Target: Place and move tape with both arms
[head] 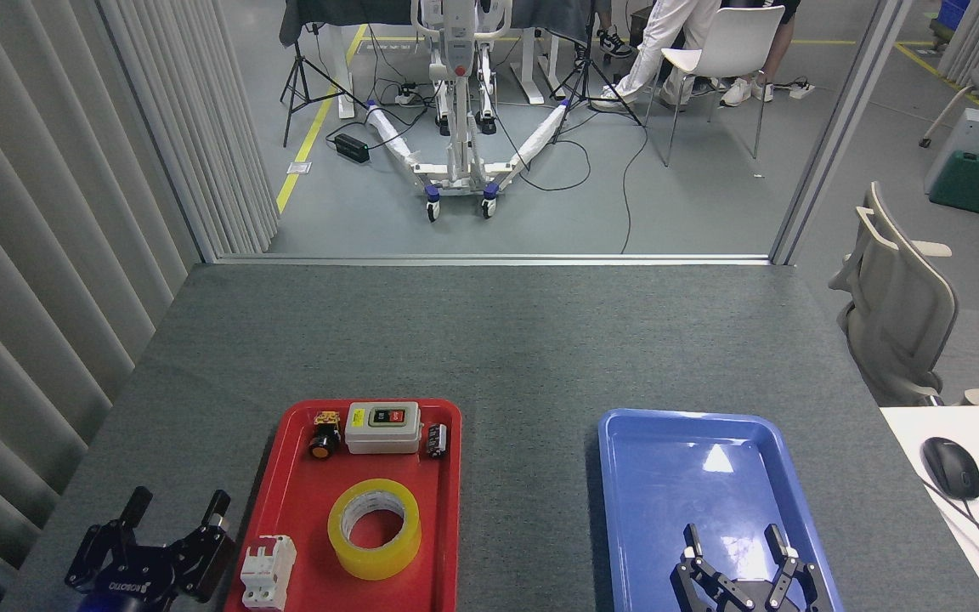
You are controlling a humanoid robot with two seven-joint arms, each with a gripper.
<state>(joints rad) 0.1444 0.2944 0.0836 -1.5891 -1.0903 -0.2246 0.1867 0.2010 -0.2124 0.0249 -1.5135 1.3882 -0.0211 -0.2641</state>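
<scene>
grey table [489, 340] filling the lower frame, blue tray [668, 459] lower right, red tray [302, 501] lower left holding translucent yellow tape [374, 529] lying flat, whitish core, left gripper [175, 508] spread, white lettering unreadable, right gripper [732, 541] spread over blue tray

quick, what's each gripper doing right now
Left gripper: open, holding nothing, beside the red tray.
Right gripper: open, holding nothing, over the blue tray.
</scene>
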